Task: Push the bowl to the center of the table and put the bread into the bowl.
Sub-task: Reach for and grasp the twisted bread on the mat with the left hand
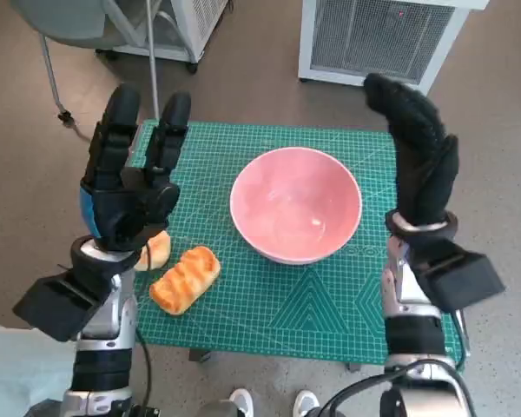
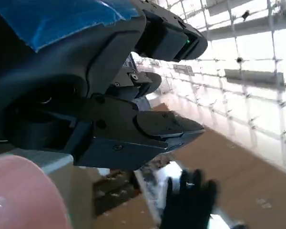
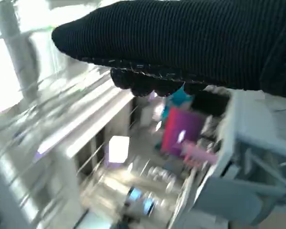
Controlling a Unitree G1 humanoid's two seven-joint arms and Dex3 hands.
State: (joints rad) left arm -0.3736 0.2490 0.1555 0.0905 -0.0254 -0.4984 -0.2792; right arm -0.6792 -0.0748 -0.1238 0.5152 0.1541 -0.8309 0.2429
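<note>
A black knitted glove, the robot's right hand [image 3: 181, 47], stretches as a dark band across the upper part of the picture, its ribbed weave clearly visible. Its fingers barely show, so whether they are spread or curled cannot be told; nothing is seen held. Beyond the glove the room is heavily blurred and tilted. A magenta block [image 3: 181, 131] with a turquoise patch [image 3: 177, 101] just beside it sits near the middle. Pale slanted bars [image 3: 86, 124] and bright window light fill one side, and a grey-white unit [image 3: 257, 167] fills the other.
</note>
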